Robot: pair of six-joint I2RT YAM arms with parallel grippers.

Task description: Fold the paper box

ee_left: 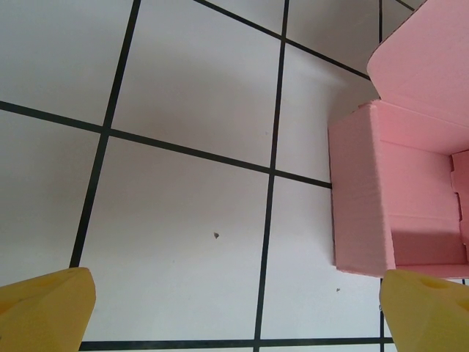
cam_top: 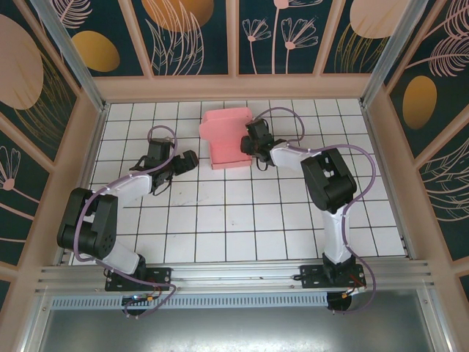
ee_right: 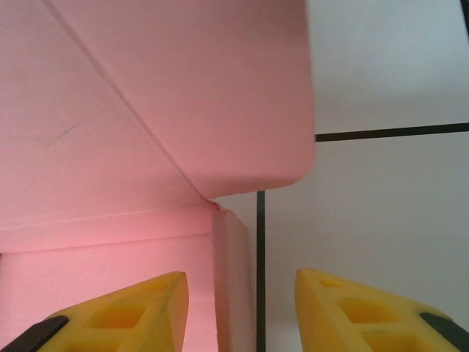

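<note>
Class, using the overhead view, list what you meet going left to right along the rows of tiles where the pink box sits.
Left hand → paper box → right hand, at the box's right wall.

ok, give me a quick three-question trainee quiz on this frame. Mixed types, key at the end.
1. True or false: the left gripper is gripping the pink box.
2. At the right gripper, what stands between the jaws? A) a pen B) the box's side wall C) nothing
3. Fill in: the box's lid is ___ (open or shut).

Key: 1 false, it hangs open over bare tiles beside the box. 2 B. 3 open.
</note>
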